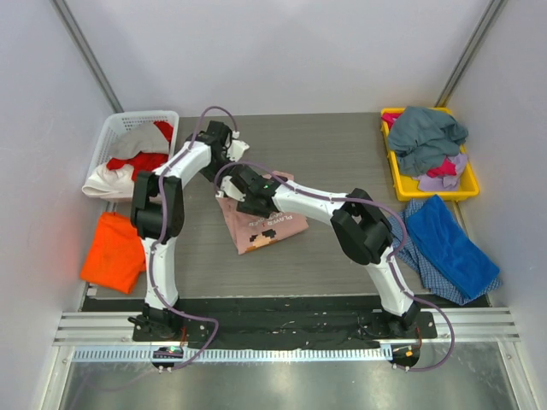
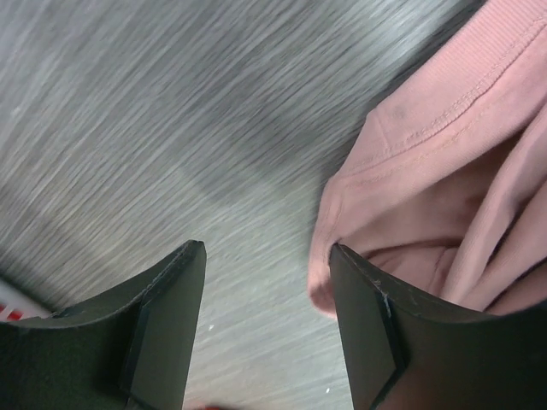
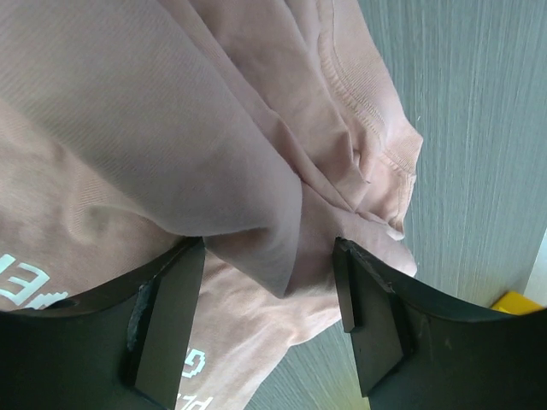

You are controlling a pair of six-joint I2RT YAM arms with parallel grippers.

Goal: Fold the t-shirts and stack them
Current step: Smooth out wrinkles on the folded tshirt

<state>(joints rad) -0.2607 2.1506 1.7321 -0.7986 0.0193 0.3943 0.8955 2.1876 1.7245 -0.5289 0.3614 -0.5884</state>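
The right gripper (image 3: 267,249) is seen with its jaws spread, a loose fold of the dusty-pink t-shirt (image 3: 128,120) lying between them, and nothing is pinched. The left gripper (image 2: 267,252) is likewise spread over the bare table (image 2: 154,102), with a stitched hem of the shirt just beside it at 3 o'clock. The shirt is partly crumpled mid-table. It is judged light, limp and sure to sag — a stitched hem or shoulder seam is best taken, one by each gripper
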